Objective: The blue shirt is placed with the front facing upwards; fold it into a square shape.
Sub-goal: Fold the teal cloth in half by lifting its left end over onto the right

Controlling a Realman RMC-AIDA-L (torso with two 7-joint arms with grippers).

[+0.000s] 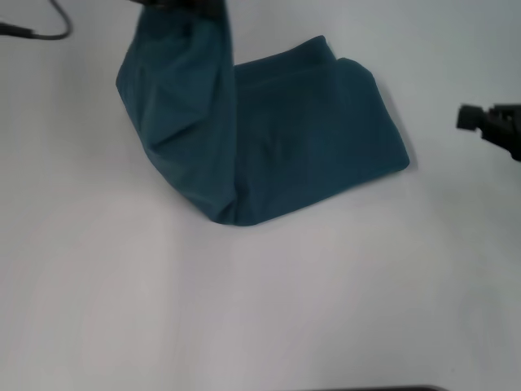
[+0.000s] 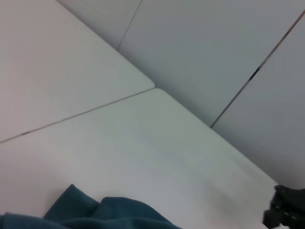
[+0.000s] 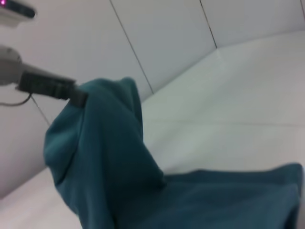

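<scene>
1. Nearest to the robot there's just bare desk (image 1: 244, 309), a white top, nothing on it that I can see.
2. Mid-desk is the shirt (image 1: 317, 138), already folded down to a narrow strip. The flat part lies toward the far edge, a bit right of centre, and no chest lettering is showing.
3. The shirt's left end is pulled up off the desk in a hanging flap, and its lowest point sits at the crease nearest the robot. My read: that end is being carried over the flat part to halve the strip into a square.
4. The left gripper (image 3: 71, 93) is at the top of that flap near the far edge. In the right wrist view its tip is clamped on the fabric, which is why the cloth drapes from that one point.
5. The right gripper (image 1: 488, 122) hangs off by the desk's right edge, well apart from the shirt, so it looks parked. Can't tell if its fingers are apart or together.
6. Risk, I'd guess: the flap lands skewed since only one spot is pinched.
</scene>
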